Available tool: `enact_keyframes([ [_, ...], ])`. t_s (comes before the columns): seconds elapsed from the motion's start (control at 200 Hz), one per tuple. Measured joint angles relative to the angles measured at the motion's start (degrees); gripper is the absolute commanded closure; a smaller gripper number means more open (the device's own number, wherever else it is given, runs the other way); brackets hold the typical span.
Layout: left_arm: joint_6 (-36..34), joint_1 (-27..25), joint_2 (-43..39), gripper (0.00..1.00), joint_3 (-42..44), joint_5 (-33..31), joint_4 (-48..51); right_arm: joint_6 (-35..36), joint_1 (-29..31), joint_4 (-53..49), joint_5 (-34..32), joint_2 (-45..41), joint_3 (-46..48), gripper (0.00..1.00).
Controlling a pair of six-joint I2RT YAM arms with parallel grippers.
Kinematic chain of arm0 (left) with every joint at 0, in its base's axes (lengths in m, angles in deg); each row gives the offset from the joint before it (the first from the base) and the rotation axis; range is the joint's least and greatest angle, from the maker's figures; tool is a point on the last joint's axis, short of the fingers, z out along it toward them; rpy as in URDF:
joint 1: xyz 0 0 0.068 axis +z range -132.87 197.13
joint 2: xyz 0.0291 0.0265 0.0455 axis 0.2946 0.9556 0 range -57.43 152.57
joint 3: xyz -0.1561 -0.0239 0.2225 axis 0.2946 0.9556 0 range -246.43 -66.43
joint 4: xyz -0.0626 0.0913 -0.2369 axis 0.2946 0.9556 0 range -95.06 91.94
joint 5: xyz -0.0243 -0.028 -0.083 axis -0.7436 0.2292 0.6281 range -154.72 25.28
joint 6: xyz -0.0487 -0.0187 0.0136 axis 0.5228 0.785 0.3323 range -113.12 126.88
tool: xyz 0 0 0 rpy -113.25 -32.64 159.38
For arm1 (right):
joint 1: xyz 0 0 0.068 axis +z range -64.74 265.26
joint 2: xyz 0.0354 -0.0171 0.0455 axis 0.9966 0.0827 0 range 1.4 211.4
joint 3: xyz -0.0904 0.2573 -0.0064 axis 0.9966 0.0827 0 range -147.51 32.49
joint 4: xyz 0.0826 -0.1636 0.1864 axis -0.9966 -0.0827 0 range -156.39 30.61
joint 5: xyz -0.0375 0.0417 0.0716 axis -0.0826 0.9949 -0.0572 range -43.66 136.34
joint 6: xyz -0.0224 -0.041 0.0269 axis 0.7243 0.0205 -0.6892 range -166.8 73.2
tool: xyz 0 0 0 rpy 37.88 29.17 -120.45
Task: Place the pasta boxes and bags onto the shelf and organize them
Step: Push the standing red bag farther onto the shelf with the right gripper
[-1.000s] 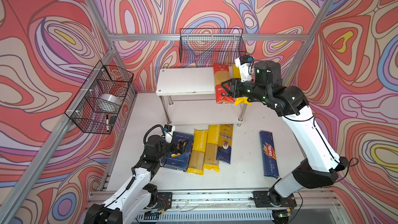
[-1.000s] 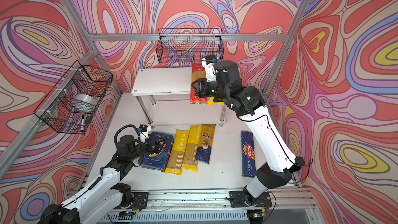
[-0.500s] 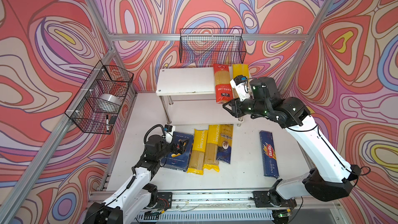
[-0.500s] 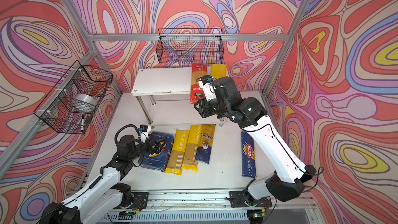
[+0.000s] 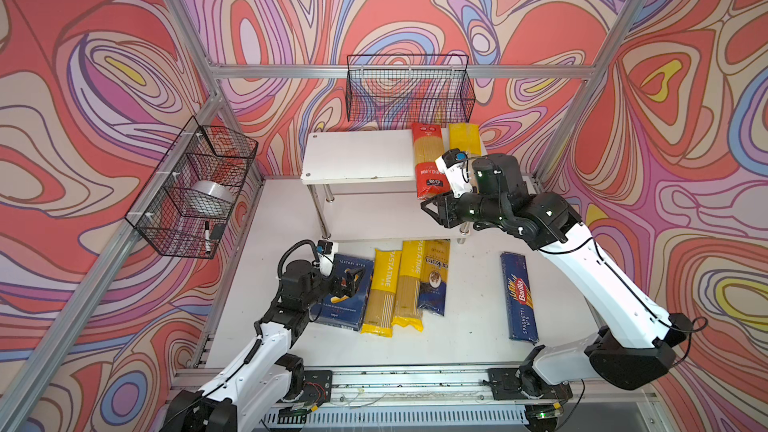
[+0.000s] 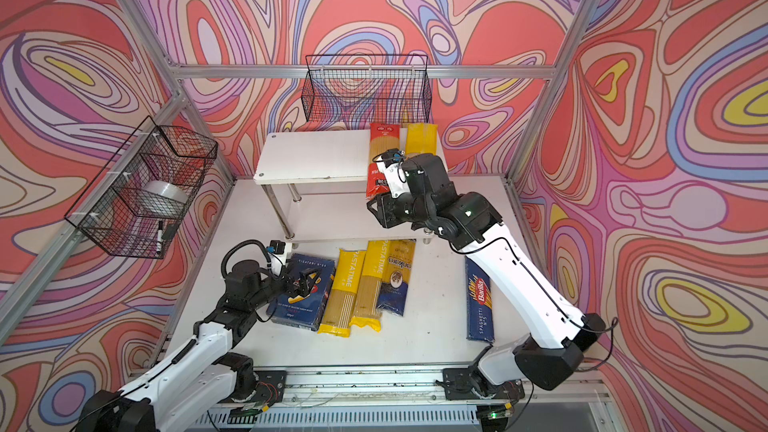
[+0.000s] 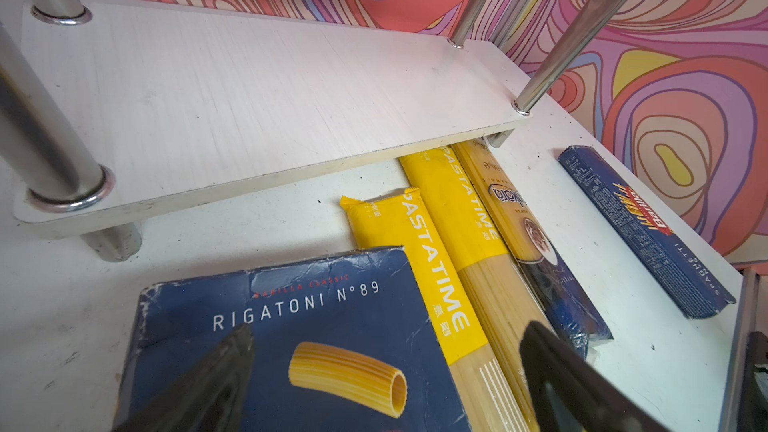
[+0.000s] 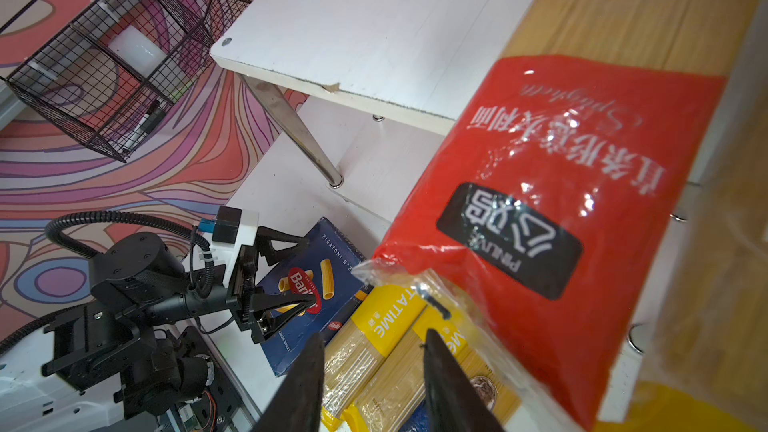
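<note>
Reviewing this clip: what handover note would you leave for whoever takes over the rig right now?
Left pincer: open, above the rigatoni box.
Right pincer: open, empty, near the front of the shelf.
Done: red bag and one yellow bag on the shelf's top board, red bag overhanging its front edge.
Left to do: rigatoni box, two Pastatime bags, ankara bag, spaghetti box, all on the table.
</note>
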Motion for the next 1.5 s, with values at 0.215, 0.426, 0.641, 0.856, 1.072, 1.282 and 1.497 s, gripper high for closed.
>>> enact_keyframes([
  [0.215, 0.0, 0.0, 0.0, 0.00, 0.0, 0.0, 0.0, 0.0, 0.0, 4.0, -0.7, 0.0, 1.5, 0.58],
  [0.426, 0.0, 0.0, 0.0, 0.00, 0.0, 0.0, 0.0, 0.0, 0.0, 6.4, -1.4, 0.2, 3.2, 0.58],
  [0.641, 0.0, 0.0, 0.0, 0.00, 0.0, 0.0, 0.0, -0.3, 0.0, 8.9, -2.2, 0.5, 4.1, 0.58],
  [0.856, 0.0, 0.0, 0.0, 0.00, 0.0, 0.0, 0.0, -0.6, 0.1, 11.0, -2.2, 1.4, 4.2, 0.58],
  [1.072, 0.0, 0.0, 0.0, 0.00, 0.0, 0.0, 0.0, -0.6, 0.3, 11.8, -2.2, 1.7, 4.2, 0.57],
  [1.282, 0.0, 0.0, 0.0, 0.00, 0.0, 0.0, 0.0, -0.3, 0.3, 11.8, -1.9, 1.7, 4.2, 0.57],
  [1.497, 0.0, 0.0, 0.0, 0.00, 0.0, 0.0, 0.0, 1.2, 0.2, 14.7, 2.1, -1.5, 8.8, 0.56],
])
